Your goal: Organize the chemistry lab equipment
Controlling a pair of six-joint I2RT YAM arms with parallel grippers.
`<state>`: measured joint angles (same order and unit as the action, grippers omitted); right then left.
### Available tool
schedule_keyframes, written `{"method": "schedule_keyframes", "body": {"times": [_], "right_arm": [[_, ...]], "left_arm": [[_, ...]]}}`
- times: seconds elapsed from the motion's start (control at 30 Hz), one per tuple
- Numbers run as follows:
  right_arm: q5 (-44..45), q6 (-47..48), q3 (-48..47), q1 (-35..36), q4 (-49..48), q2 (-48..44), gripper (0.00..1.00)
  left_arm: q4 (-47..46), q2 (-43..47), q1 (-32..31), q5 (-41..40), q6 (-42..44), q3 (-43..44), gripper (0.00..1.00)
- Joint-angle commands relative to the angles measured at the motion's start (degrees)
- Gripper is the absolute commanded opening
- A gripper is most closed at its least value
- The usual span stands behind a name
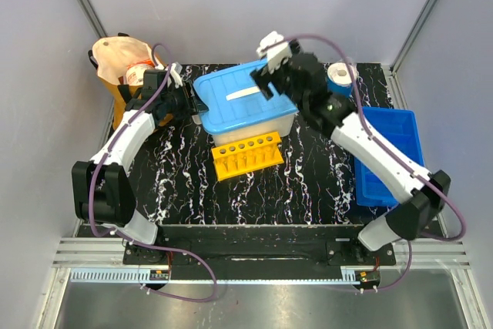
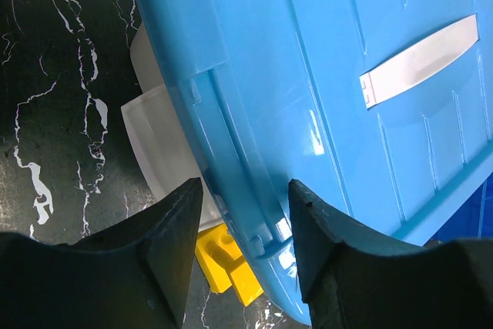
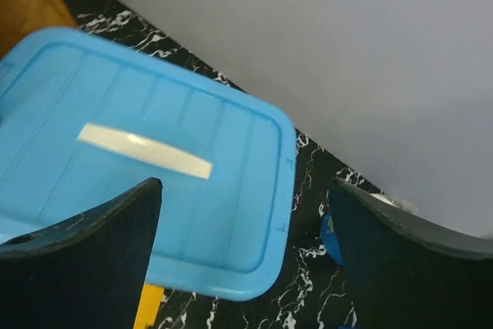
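Note:
A clear box [image 1: 254, 130] with a blue lid [image 1: 243, 102] stands mid-table, and the lid hides what is inside. A white handle [image 2: 420, 59] lies across the lid [image 2: 331, 52]. My left gripper [image 1: 187, 102] is at the box's left end. Its fingertips [image 2: 245, 186] are shut on the lid's rim, with the box wall [image 2: 166, 144] beside them. My right gripper [image 1: 266, 75] hovers open above the lid's far right corner [image 3: 254, 190], nothing between its fingers [image 3: 246, 182]. A yellow tube rack [image 1: 246, 154] stands in front of the box.
A brown cloth bag [image 1: 119, 59] sits at the back left, on the black marbled surface. A blue tray [image 1: 389, 156] lies along the right side. A blue-and-white roll [image 1: 339, 78] stands at the back right. Grey walls enclose the table.

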<state>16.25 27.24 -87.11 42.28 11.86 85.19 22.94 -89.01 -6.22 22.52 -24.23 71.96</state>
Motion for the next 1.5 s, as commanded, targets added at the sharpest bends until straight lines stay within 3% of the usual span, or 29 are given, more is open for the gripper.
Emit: {"method": "schedule_keyframes", "body": {"times": [0.0,0.1,0.23,0.87,1.0,1.23,1.37,1.47], "right_arm": [[-7.6,-18.0,-10.6,-8.7,13.4,7.1,0.92],[-13.4,-21.4,-12.1,-13.2,13.7,10.1,0.83],[-19.1,-25.2,-13.6,-17.8,13.5,13.8,0.56],[-23.0,-36.1,-6.8,-24.7,12.0,21.3,0.45],[-24.2,-36.3,-6.8,-25.0,12.2,21.2,0.52],[-28.8,-36.1,-14.9,-26.2,14.2,22.0,0.89],[-31.0,-35.4,-18.4,-27.3,14.9,24.3,1.0],[-35.7,-35.0,-19.6,-28.2,14.9,25.8,1.0]], "left_arm": [[-1.9,-0.3,0.2,0.4,0.8,-0.1,0.52],[-1.9,-0.3,0.2,0.2,0.8,-0.2,0.52],[-2.0,-0.1,0.2,0.4,0.9,-0.3,0.52],[-3.2,-0.4,0.1,2.3,0.8,-1.3,0.52],[-3.2,-0.2,0.0,1.9,1.1,-1.5,0.52],[-3.2,-0.6,0.0,1.7,1.1,-1.4,0.52],[-3.2,-0.7,0.0,1.8,1.3,-1.7,0.52],[-3.2,-1.0,0.0,2.2,1.3,-1.8,0.53]]}}
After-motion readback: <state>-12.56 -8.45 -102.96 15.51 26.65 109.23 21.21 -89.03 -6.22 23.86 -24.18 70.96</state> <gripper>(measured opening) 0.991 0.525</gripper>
